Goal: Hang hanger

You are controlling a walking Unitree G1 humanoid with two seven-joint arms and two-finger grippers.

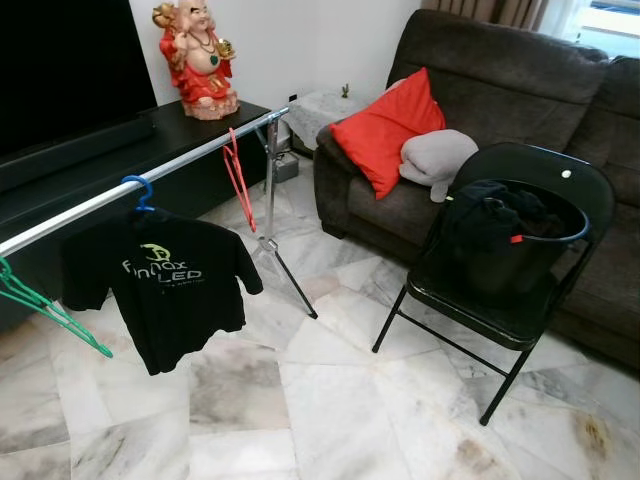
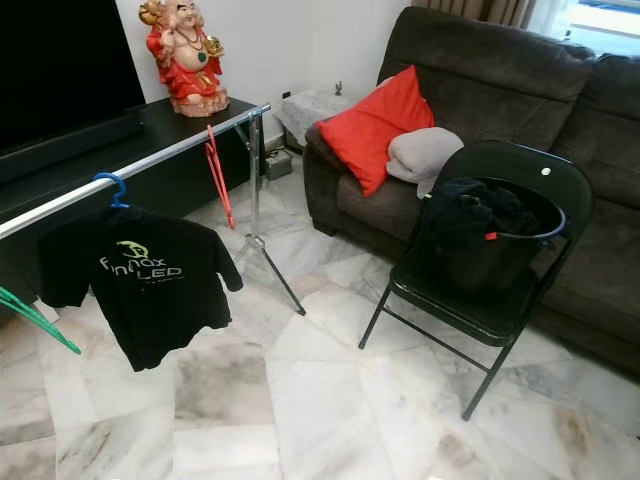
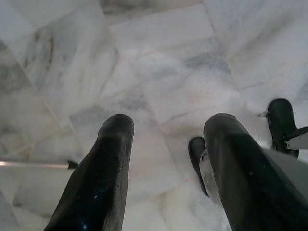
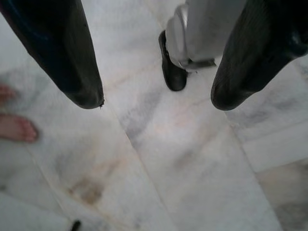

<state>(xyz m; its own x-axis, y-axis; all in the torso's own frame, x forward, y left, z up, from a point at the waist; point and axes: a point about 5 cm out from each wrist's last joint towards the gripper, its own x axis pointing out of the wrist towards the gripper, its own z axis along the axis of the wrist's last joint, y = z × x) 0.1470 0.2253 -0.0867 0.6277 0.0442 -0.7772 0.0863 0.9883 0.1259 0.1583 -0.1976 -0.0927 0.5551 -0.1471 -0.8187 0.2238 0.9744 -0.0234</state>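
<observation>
Downward both arms hang, left gripper (image 3: 168, 132) and right gripper (image 4: 156, 98) spread empty above the marble floor (image 3: 159, 62).

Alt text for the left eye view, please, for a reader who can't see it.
A silver clothes rail crosses a marble floor, holding a black T-shirt on a blue hanger, an empty red hanger and a green hanger. Right of it, a black folding chair carries a bucket of dark clothes before a brown sofa.

Rack (image 1: 150, 176) left, chair (image 1: 520, 290) right
</observation>
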